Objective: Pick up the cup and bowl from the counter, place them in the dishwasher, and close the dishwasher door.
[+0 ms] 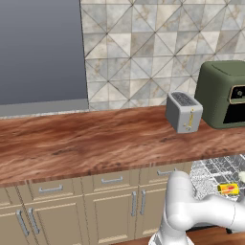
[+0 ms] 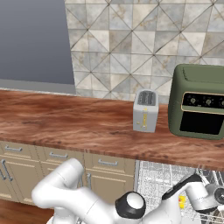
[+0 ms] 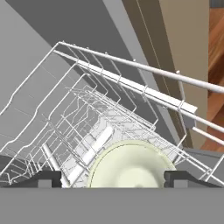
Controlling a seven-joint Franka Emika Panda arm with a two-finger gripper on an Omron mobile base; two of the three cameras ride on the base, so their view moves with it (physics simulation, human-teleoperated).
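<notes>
Both base views face the counter (image 1: 95,139) from behind; hand view peers closely into the dishwasher (image 3: 87,113).

Glossy white arm (image 1: 191,210), dark joints

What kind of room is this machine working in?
A home-style kitchen, computer-rendered: a long reddish-brown wooden counter over beige cabinets, a small silver toaster, and a grey dishwasher with white wire racks pulled open.

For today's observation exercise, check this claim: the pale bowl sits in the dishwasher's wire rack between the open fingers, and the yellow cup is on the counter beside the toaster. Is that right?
Not quite. The cup is not on the counter; the left base view shows it down in the dishwasher rack. The rest holds: in the hand view the bowl lies in the rack between the open fingers. The toaster stands on the counter.
</notes>
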